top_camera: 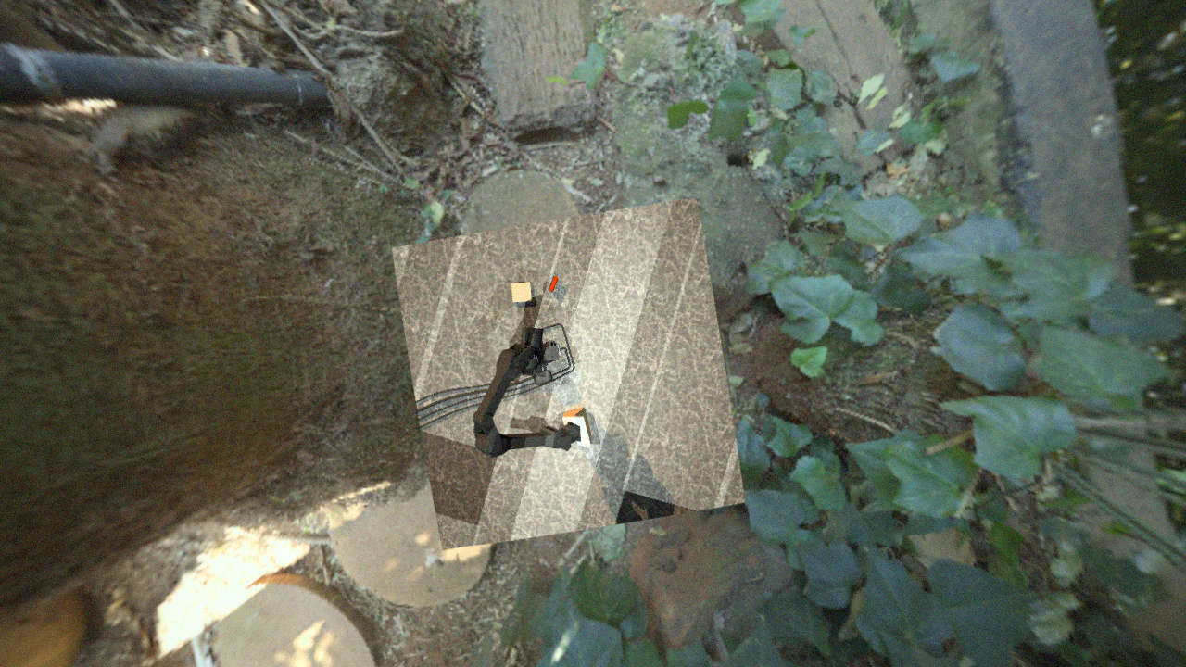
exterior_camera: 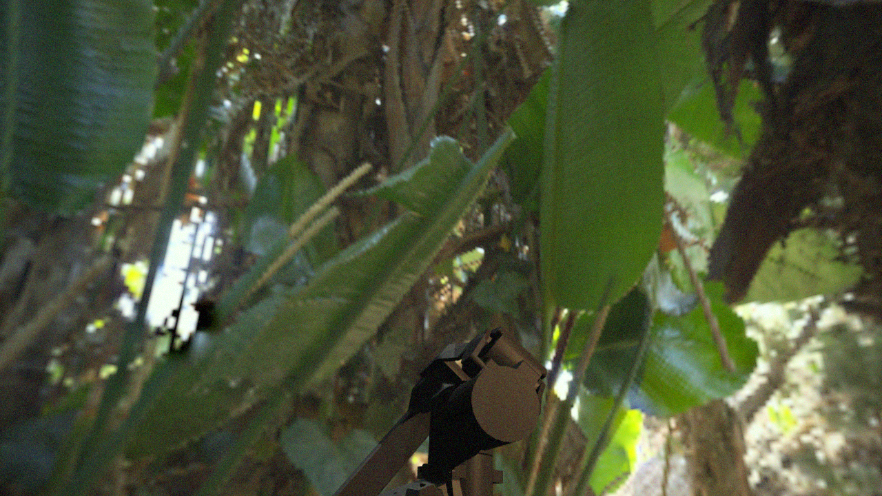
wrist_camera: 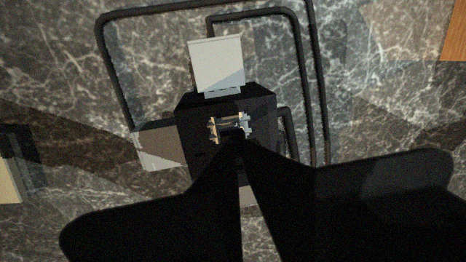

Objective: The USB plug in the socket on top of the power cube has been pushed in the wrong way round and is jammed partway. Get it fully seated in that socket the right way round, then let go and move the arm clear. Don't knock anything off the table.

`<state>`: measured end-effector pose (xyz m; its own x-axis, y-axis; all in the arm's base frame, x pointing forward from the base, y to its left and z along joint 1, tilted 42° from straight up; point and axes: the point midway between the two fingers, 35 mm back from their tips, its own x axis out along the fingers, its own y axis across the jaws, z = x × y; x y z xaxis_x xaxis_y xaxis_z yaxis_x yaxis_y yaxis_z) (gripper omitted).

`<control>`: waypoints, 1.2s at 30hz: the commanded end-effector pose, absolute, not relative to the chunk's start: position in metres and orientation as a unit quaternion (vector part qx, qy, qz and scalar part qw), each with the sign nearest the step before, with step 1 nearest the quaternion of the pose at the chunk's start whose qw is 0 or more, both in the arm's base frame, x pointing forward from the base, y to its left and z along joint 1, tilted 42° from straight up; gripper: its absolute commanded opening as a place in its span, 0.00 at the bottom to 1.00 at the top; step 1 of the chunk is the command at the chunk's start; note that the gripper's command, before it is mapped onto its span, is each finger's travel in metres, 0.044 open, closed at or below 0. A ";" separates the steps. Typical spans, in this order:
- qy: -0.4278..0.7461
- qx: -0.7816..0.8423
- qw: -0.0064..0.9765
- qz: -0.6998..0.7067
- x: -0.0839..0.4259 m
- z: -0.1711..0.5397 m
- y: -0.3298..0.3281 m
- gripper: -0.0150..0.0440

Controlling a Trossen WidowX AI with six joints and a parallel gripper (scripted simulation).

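Observation:
The dark power cube (wrist_camera: 260,109) stands below my fingers in the wrist view, with grey-white plugs (wrist_camera: 218,65) (wrist_camera: 162,145) on its sides. The socket (wrist_camera: 245,125) on its top shows as small gold and silver edges. My gripper (wrist_camera: 236,148) is shut on the USB plug, right over the socket area. The plug's dark body is mostly hidden by the dark fingertips. How deep it sits and which way round it is cannot be told. In the top view the arm hides most of the cube.
Black cables (wrist_camera: 303,73) (top_camera: 567,335) loop beside the cube. A cream block (top_camera: 521,293) (wrist_camera: 7,182) and a thin red piece (top_camera: 553,283) lie towards the table's far edge. An orange-and-white box (top_camera: 574,412) (wrist_camera: 455,34) stands by the arm's base. The exterior view shows only part of the arm (exterior_camera: 505,401).

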<state>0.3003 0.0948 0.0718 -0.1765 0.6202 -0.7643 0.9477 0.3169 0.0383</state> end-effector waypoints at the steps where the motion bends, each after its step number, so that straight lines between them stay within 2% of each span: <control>1: 0.730 0.536 0.353 -0.235 0.300 0.071 0.094 0.25; 36: 0.730 0.536 0.353 -0.235 0.300 0.068 0.097 0.25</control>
<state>0.2995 0.0974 0.0685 -0.1763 0.6187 -0.7656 0.9475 0.3174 0.0383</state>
